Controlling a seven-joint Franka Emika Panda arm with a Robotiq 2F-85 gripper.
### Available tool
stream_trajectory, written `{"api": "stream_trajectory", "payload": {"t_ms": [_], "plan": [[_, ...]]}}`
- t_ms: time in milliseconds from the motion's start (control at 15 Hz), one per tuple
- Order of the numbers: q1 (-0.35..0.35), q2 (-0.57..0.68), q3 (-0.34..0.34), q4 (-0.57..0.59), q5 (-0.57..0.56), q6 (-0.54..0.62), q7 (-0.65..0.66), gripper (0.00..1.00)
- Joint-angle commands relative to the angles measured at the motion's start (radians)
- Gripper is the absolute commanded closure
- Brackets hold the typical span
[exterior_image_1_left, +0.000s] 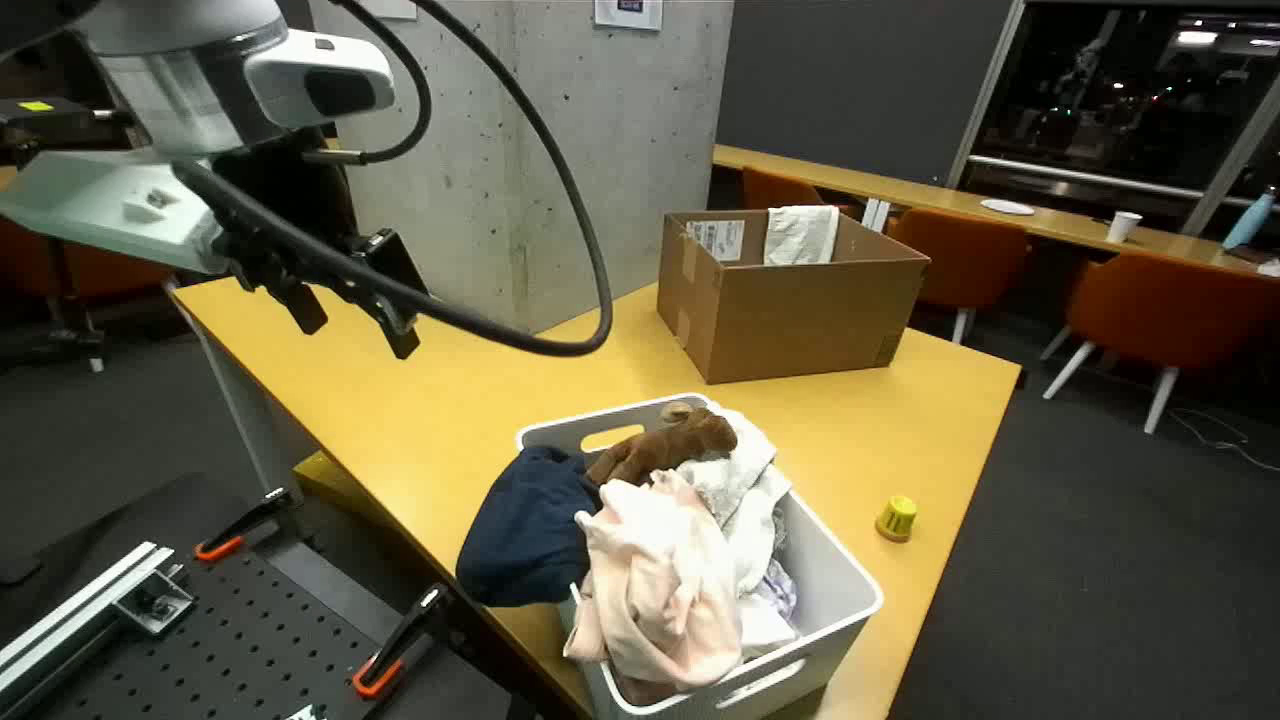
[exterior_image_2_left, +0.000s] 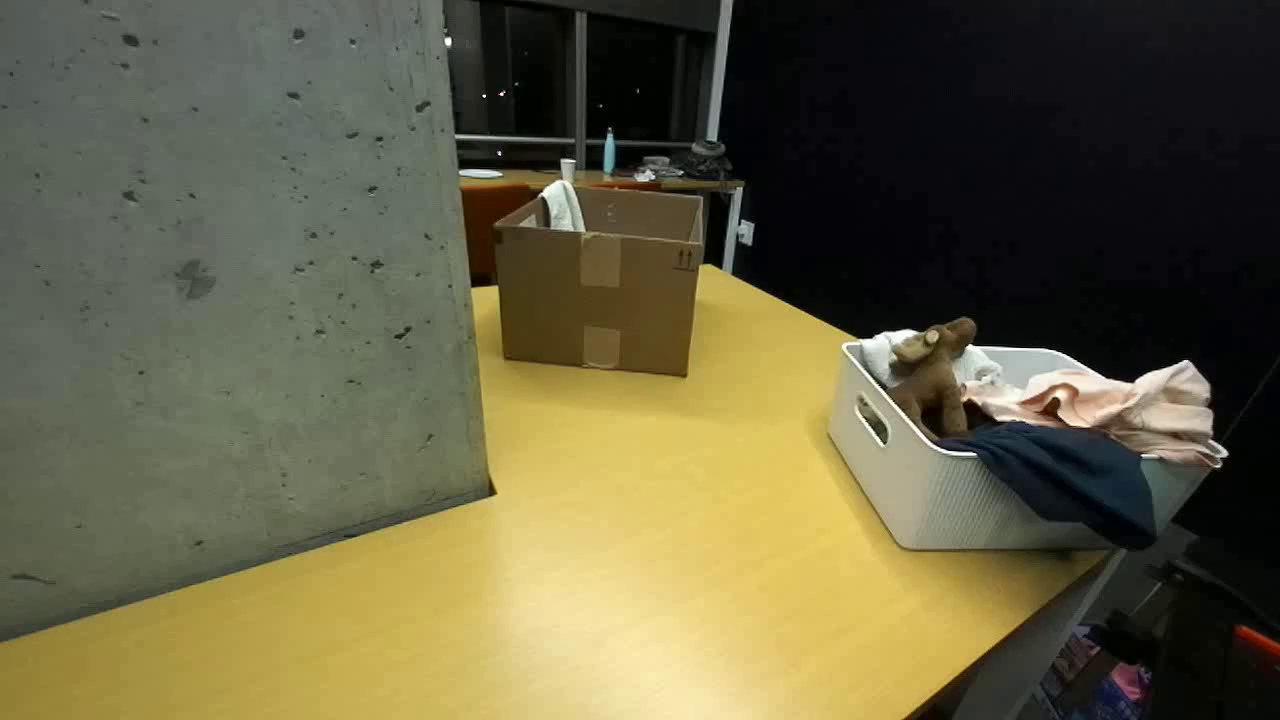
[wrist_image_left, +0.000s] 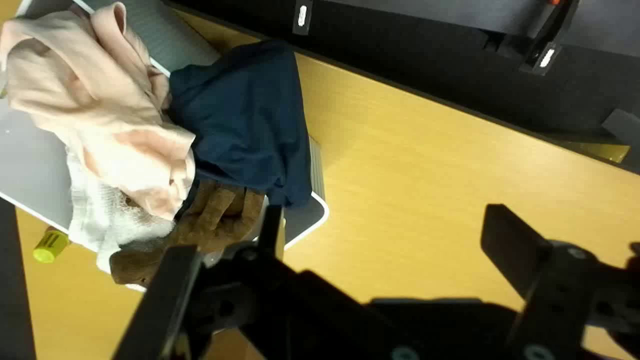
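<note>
Navy cloth (wrist_image_left: 245, 120), pink cloth (wrist_image_left: 115, 120) and a brown plush toy (wrist_image_left: 215, 217) lie below your claw (exterior_image_1_left: 358, 332) and off to one side, heaped with a white cloth (exterior_image_1_left: 745, 540) in a white basket (exterior_image_2_left: 945, 510); the navy cloth droops over its rim. Your claw is spread wide with nothing between its fingertips, hanging above the surface (exterior_image_1_left: 480, 385) and touching none of them. In the wrist view one finger overlaps the toy's edge, which looks like a matter of sight line, not contact.

You seem to be at a hovering, ungripped stage; from this pose, any grasp in the basket calls for a sideways shift and a descent that clears the rim. Mind the black cable (exterior_image_1_left: 560, 347) looping beside the claw.

Under the claw, the surface is yellow, wood-like and glossy. Across it from the claw stands a cardboard box (exterior_image_1_left: 800, 325), well apart from the basket in one exterior view, a white towel (exterior_image_1_left: 800, 235) over its rim. Past the basket from the claw, a small yellow item (exterior_image_1_left: 898, 518) sits near the edge. Lower than the claw is a perforated board (exterior_image_1_left: 250, 640) with clamps (exterior_image_1_left: 376, 680). Farther off are a concrete pillar (exterior_image_2_left: 230, 250), orange chairs (exterior_image_1_left: 1180, 300) and dark windows (exterior_image_1_left: 1080, 110).
</note>
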Motion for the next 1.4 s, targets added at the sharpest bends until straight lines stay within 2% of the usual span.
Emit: {"api": "stream_trajectory", "payload": {"t_ms": [0, 333, 667, 800, 1000, 1333], "plan": [[-0.003, 0.001, 0.004, -0.004, 0.004, -0.008, -0.002, 0.00], [-0.003, 0.008, 0.005, -0.019, 0.004, -0.008, -0.002, 0.00], [0.121, 0.257, -0.020, 0.139, 0.084, 0.184, -0.061, 0.00], [0.142, 0.370, -0.015, 0.196, 0.127, 0.228, -0.048, 0.00], [0.081, 0.554, 0.008, 0.307, 0.127, 0.253, 0.026, 0.00], [-0.077, 0.834, -0.004, 0.544, 0.013, 0.249, 0.191, 0.00]]}}
